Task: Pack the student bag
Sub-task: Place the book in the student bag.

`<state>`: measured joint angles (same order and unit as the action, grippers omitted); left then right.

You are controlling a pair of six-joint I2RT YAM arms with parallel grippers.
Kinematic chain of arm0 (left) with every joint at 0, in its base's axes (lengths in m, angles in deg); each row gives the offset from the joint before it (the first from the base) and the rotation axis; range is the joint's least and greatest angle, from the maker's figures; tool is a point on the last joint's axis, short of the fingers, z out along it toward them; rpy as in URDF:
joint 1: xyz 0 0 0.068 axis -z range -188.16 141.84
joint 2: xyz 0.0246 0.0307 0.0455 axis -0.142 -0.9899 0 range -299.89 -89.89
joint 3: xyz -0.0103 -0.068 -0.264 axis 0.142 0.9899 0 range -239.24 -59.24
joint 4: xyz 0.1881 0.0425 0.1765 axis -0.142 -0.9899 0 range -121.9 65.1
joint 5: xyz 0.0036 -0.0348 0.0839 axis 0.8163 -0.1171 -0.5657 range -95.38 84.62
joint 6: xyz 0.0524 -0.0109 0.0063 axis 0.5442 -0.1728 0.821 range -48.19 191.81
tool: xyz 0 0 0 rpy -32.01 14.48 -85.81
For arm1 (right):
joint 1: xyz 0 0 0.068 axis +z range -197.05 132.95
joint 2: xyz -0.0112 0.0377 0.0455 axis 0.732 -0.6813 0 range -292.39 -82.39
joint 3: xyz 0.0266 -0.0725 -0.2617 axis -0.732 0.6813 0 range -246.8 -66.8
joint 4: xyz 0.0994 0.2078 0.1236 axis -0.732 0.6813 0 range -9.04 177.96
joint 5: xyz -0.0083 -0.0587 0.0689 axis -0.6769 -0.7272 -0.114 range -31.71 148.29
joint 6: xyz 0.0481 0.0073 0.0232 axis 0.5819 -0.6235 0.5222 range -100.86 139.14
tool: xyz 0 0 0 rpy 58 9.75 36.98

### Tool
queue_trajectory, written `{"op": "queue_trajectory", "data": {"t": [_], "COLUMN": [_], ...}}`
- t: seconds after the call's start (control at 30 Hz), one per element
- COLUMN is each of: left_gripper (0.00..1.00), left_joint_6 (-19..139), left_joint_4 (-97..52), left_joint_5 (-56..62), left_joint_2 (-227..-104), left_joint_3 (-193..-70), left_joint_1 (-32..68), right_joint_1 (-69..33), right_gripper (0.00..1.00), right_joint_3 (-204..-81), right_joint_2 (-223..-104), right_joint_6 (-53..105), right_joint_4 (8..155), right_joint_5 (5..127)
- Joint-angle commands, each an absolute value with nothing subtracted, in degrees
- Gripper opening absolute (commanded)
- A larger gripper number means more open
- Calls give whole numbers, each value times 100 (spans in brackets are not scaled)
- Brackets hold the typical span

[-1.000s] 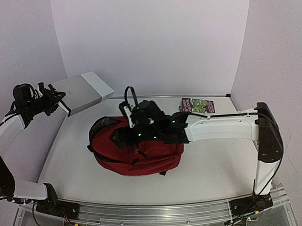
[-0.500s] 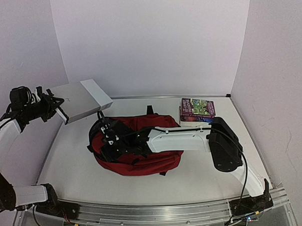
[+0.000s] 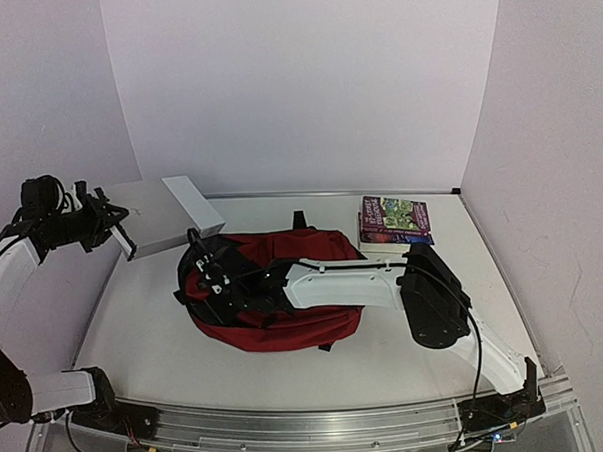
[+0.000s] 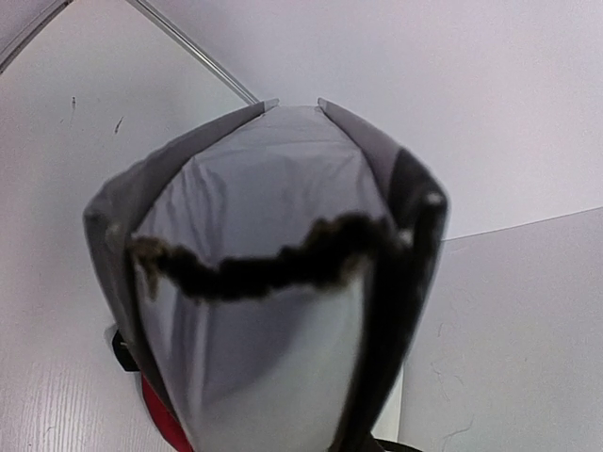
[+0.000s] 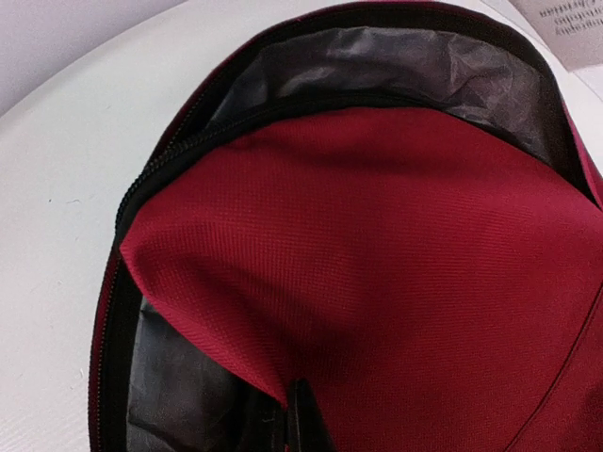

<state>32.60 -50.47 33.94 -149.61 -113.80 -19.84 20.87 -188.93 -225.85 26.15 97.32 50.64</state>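
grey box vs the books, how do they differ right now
The grey box is held up off the table in the left claw; the books lie stacked flat on it. The box is plain grey with a white end; the books have colourful covers. The box is left of the bag, the books right of it. Both are outside the bag.
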Motion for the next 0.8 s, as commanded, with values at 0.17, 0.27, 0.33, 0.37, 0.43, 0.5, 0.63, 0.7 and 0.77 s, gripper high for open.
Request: {"op": "queue_trajectory", "data": {"t": [0.17,0.27,0.33,0.37,0.43,0.5,0.63,0.7,0.77], "left_gripper": [18,20,20,20,20,20,19,19,19], "left_joint_6": [3708,3811,3801,3801,3815,3776,3472,3518,3533], "left_joint_4": [-5229,-5116,-5115,-5159,-5383,-5411,-5132,-5134,-5132], "left_joint_5": [4337,4984,5161,5144,4967,5008,5119,5107,5118], "left_joint_2": [-14426,-14286,-14121,-14054,-13983,-13992,-13938,-13768,-13580], "left_joint_3": [-12280,-12163,-12032,-11981,-11837,-11620,-11049,-10909,-10822], "left_joint_1": [-1979,-1980,-1979,-1979,-1979,-1976,-1975,-1974,-1971], "right_joint_1": [1649,1393,1305,1282,1250,1245,1240,1223,1194], "right_gripper": [0,0,0,0,0,0,0,0,0], "right_joint_3": [-17864,-17239,-16616,-16385,-15991,-15838,-15716,-15695,-15701], "right_joint_2": [-21102,-20619,-20158,-19978,-19632,-19452,-19217,-19147,-19141], "right_joint_6": [3932,4393,4540,4581,4652,4673,4889,5101,5324], "right_joint_4": [9652,9375,8812,8555,8171,7927,7816,7810,7817], "right_joint_5": [3977,4126,4304,4406,4518,4549,4375,4168,4026]}}
